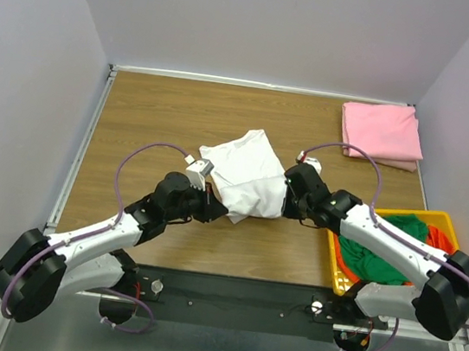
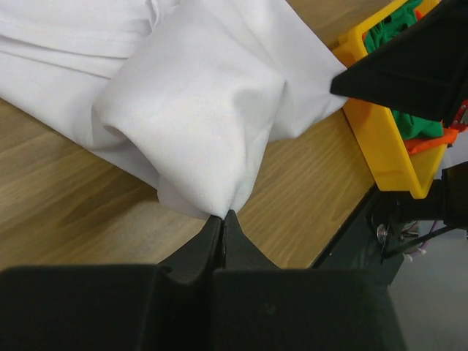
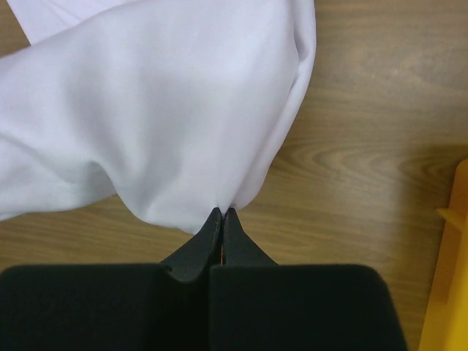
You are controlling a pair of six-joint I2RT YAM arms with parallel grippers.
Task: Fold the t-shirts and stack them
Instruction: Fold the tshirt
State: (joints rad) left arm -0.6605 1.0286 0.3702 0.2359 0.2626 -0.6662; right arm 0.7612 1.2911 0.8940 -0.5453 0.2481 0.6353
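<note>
A white t-shirt (image 1: pixel 248 173) lies bunched in the middle of the table, its near edge lifted between both arms. My left gripper (image 1: pixel 215 206) is shut on the shirt's near left edge; the cloth (image 2: pixel 197 117) rises straight from the closed tips (image 2: pixel 221 216). My right gripper (image 1: pixel 287 202) is shut on the near right edge, where white fabric (image 3: pixel 161 110) bulges up from the pinched tips (image 3: pixel 222 212). A folded pink t-shirt (image 1: pixel 382 132) rests at the far right corner. Green (image 1: pixel 376 256) and orange (image 1: pixel 442 238) t-shirts fill the basket.
A yellow plastic basket (image 1: pixel 336 273) stands at the table's right near edge, under my right arm, and shows in the left wrist view as a yellow basket wall (image 2: pixel 380 146). Grey walls close in the table on three sides.
</note>
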